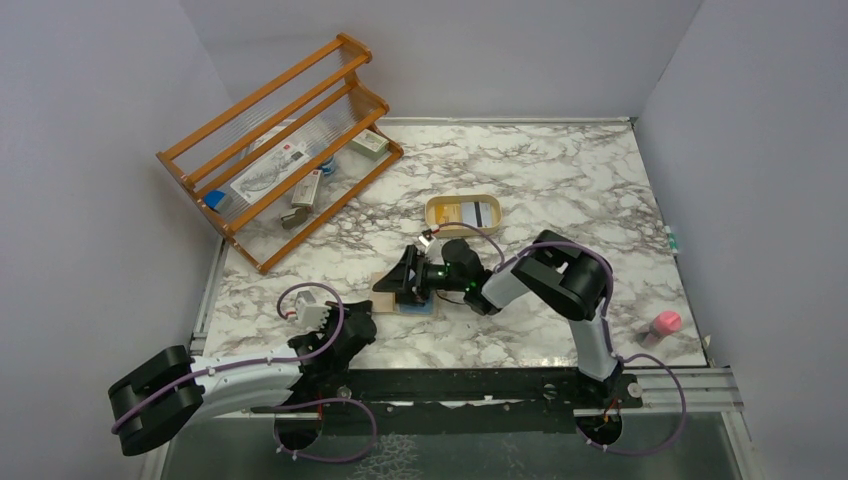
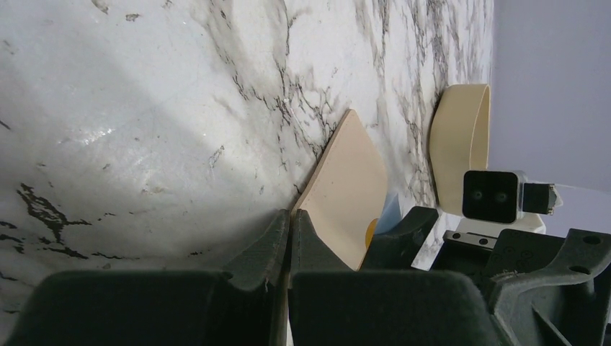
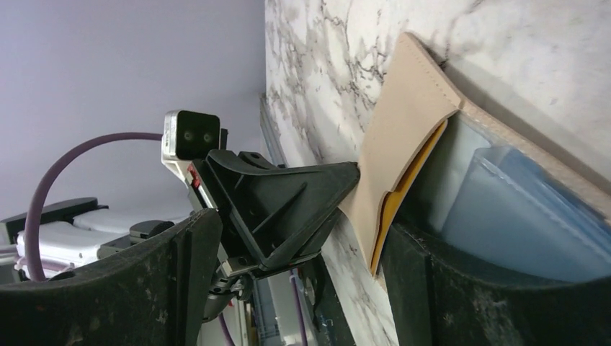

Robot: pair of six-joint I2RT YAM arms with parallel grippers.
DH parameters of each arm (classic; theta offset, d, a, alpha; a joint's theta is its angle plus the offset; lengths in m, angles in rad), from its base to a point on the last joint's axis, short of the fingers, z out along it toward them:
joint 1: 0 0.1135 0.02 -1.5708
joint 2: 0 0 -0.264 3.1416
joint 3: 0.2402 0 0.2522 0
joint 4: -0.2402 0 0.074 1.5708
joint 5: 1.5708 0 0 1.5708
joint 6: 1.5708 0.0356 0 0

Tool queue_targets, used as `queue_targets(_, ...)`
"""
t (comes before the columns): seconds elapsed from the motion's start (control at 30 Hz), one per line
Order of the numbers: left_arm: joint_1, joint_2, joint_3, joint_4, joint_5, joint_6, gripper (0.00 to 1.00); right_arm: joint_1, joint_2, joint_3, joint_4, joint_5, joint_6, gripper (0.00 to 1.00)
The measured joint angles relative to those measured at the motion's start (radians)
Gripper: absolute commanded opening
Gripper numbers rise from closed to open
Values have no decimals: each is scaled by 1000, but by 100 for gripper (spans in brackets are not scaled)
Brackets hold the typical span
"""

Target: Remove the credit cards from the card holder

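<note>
Now, close to the near edge of the desk and about midway along it, the holder [image 3: 403, 122] lies opened, light blue inside showing, with both arms at work on it. The left gripper [image 2: 291, 223] has its fingers pressed together on the corner of the tan flap, holding that flap lifted off the marble. The right gripper [image 3: 299, 238] reaches in from the right-edge side with its fingers spread apart, gripping nothing. The lifted flap stands in the gap between them. Under the flap the edge of a yellow card [image 3: 403, 189] peeks from its pocket. A pale blue see-through plastic sleeve sits on the flat half. Farther toward the middle of the desk, the tray [image 1: 428, 215] holds what looks like a striped card [image 1: 483, 213], so I judge the job partly done. The step in hand seems to be drawing out the yellow card. For that, the right fingers need to close on its exposed edge and pull along the pocket. The left clamp must hold the flap meanwhile so the holder does not slide.
</note>
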Motion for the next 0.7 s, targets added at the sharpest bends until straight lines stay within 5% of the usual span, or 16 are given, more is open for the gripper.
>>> queue_targets(0.57,0,-16,0,-11,2,0,0,13,-9,6,-23,-5,-14,80)
queue_targets(0.7,0,-28,0,-1,6,-1,0,3,-37,-5,-41,-7,-26,73)
